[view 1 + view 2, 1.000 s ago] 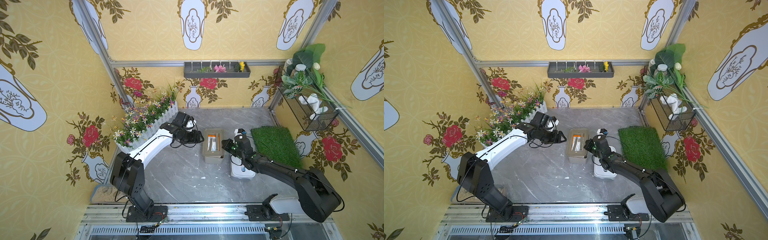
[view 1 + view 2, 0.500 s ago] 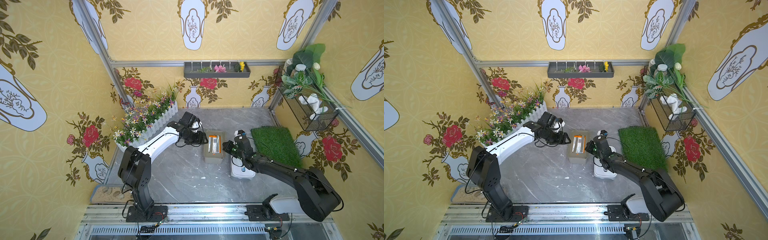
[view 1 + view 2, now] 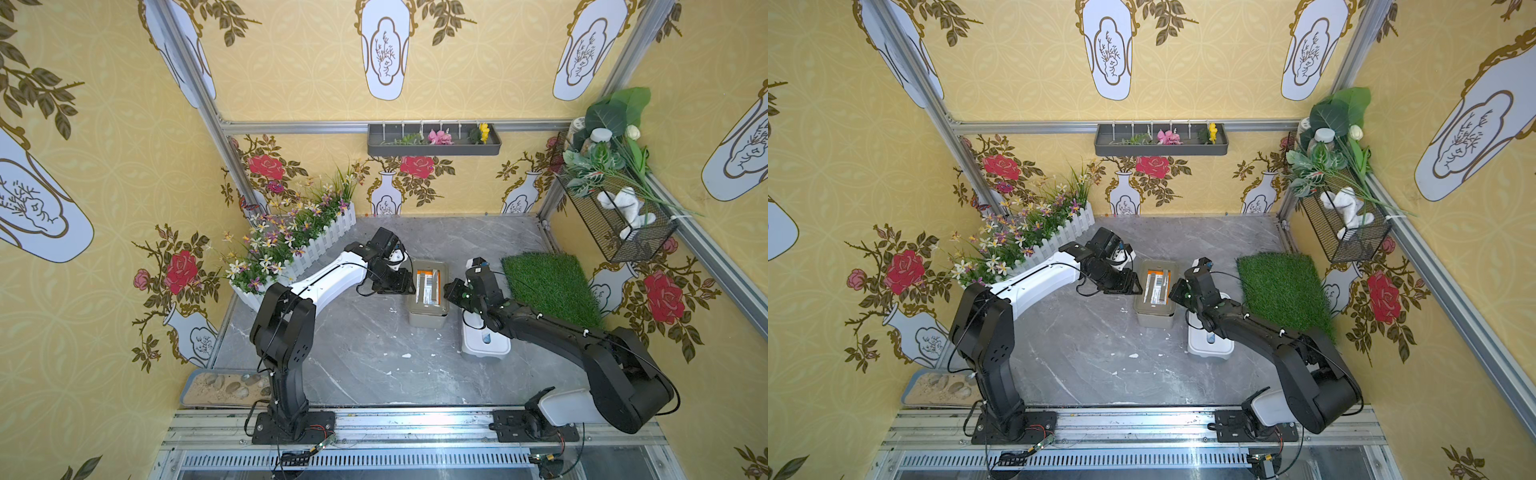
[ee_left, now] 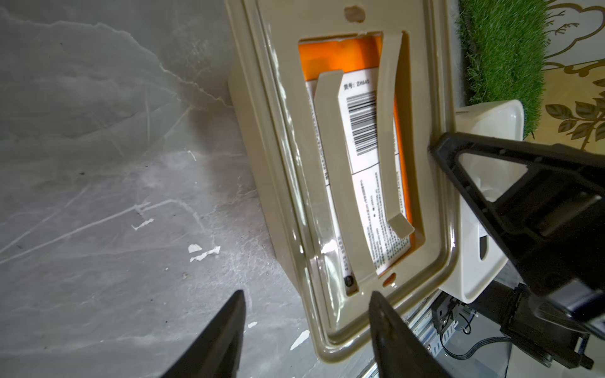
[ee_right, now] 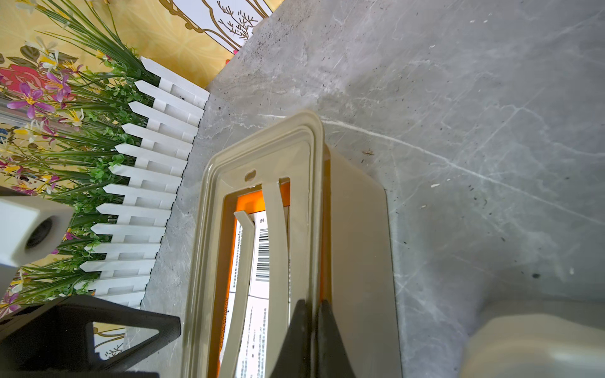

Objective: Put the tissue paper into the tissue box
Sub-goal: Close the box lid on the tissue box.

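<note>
Beige box (image 3: 428, 322), orange pack (image 4: 327, 59) inside with white label (image 4: 368, 157), black barcode and print. Grey marbled counter (image 3: 365, 365), paler veins, white flecks. White tub (image 3: 486, 351). Green grass mat (image 3: 548, 286). White fence (image 3: 328, 239), purple, white and yellow flowers (image 3: 282, 237). Yellow walls (image 3: 291, 62) patterned with red roses, brown leaves, pale vases. Black left claw (image 4: 307, 296) and right claw (image 5: 313, 306); left arm (image 3: 328, 282) white and black, right arm (image 3: 540, 328) black.

The tissue pack (image 3: 427, 286) lies in the tissue box (image 3: 428, 319) at mid-tabletop (image 3: 365, 353). A white tub (image 3: 486, 350) sits just right of it, a grass mat (image 3: 548, 286) lies beyond, and a flower fence (image 3: 316, 249) stands left.
</note>
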You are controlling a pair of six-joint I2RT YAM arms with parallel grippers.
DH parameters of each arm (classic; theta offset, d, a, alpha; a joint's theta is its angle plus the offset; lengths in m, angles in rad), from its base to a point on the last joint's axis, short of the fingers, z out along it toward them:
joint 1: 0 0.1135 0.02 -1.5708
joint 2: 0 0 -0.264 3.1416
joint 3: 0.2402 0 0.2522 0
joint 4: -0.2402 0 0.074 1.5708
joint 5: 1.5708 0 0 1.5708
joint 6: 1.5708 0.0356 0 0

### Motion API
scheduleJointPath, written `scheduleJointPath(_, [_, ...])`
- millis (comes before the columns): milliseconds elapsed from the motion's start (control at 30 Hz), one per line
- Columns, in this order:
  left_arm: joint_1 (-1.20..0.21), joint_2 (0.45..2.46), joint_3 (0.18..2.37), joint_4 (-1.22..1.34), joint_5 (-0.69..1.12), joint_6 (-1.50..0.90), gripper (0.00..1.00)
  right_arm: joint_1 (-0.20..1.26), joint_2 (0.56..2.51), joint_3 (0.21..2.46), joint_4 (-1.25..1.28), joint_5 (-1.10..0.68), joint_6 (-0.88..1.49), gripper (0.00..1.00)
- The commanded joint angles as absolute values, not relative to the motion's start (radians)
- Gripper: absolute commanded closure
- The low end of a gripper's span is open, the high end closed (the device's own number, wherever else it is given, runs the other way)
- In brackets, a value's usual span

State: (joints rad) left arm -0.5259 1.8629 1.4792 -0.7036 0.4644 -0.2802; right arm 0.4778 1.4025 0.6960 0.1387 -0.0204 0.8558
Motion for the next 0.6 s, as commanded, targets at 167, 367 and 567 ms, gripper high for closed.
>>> scheduleJointPath(167, [-0.528,1.874,1.487,-0.716,0.472,-0.271,0.38,0.479,1.36,0.726,-0.108,-0.012,0.769,1.0])
scheduleJointPath(367, [-0.533,1.897,1.511,-0.716,0.474,-0.266,0.38,0.48,1.392,0.736,-0.136,-0.034,0.761,1.0])
scheduleJointPath(567, [-0.537,1.945,1.532,-0.749,0.466,-0.242,0.4,0.482,1.43,0.734,-0.111,-0.033,0.792,1.0])
